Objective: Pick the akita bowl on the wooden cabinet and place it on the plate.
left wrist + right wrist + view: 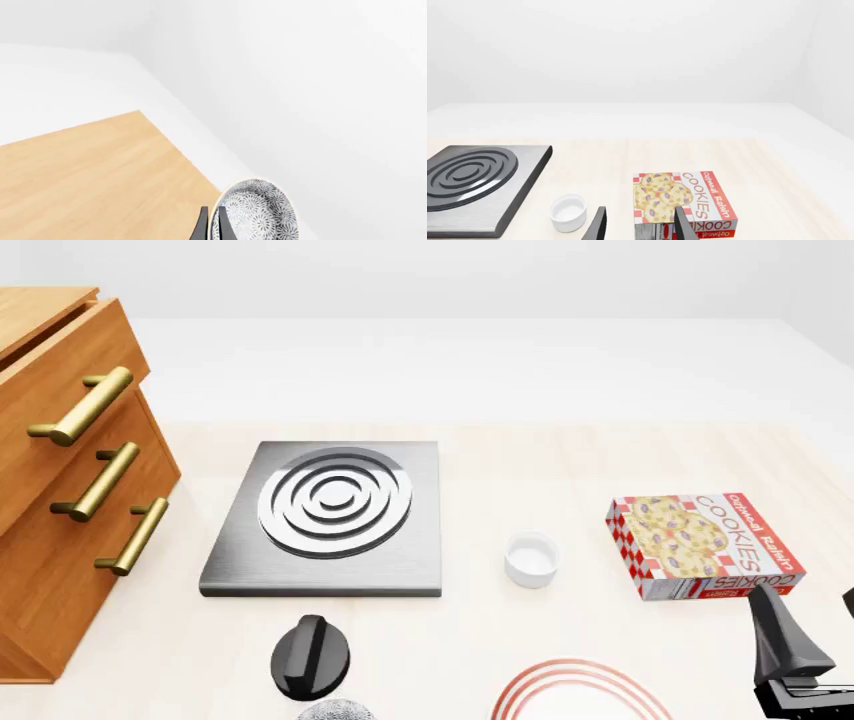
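Note:
The akita bowl (257, 212), black-and-white speckled, hangs tilted with its rim pinched between the dark fingers of my left gripper (213, 224), which is shut on it. In the front view only a speckled sliver of the bowl (336, 710) shows at the bottom edge, under the black left gripper (310, 655). The wooden cabinet (67, 490) stands at the far left, apart from the bowl. The plate (577, 680), white with red rings, lies at the bottom edge, right of the bowl. My right gripper (640, 227) is open and holds nothing, near the front right (781, 640).
A grey square stove (327, 515) with silver rings lies mid-table. A small white cup (531, 560) sits right of it, and a cookies box (701, 545) lies further right, just ahead of the right gripper. A tan wooden surface (87, 175) fills the lower left of the left wrist view.

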